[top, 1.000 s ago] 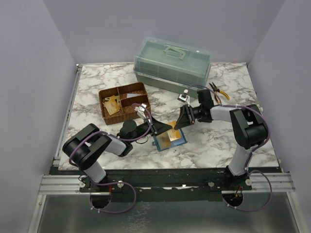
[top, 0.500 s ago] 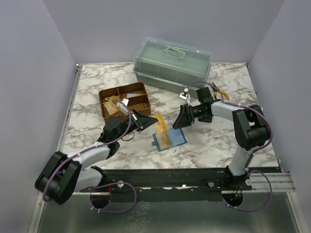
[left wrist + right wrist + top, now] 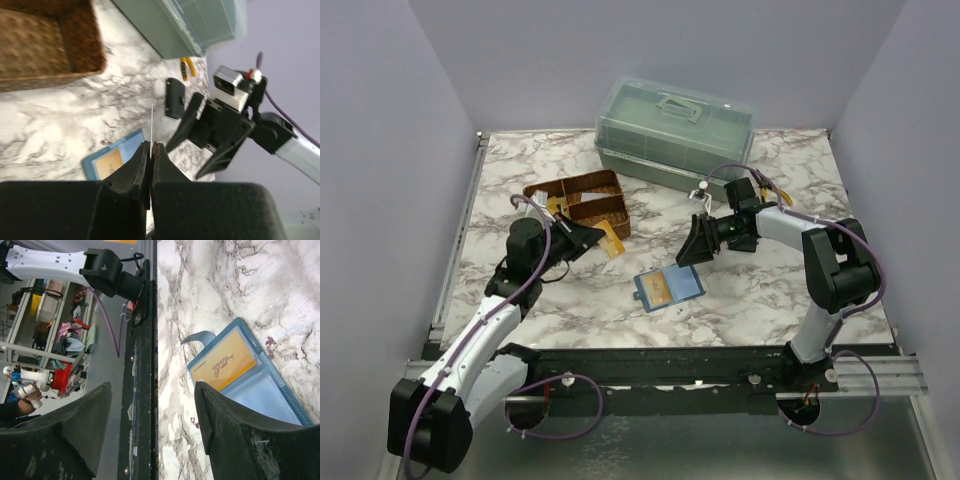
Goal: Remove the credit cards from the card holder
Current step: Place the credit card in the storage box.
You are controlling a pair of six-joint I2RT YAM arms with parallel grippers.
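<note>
Orange card [image 3: 611,240] pinched by L hand [image 3: 596,237]; R hand [image 3: 697,245] spread; wrist cam: 2nd card [image 3: 225,362] prob. in holder [image 3: 272,397].

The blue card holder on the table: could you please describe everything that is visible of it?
The card holder is a small teal-blue folding wallet that looks like soft leather or plastic. It lies open and flat on the marble table, near the middle front. One inner pocket holds a tan-orange card with a printed logo; the other, lighter blue, looks empty. A small blue flap curls up at one edge. Only the table touches it.
</note>
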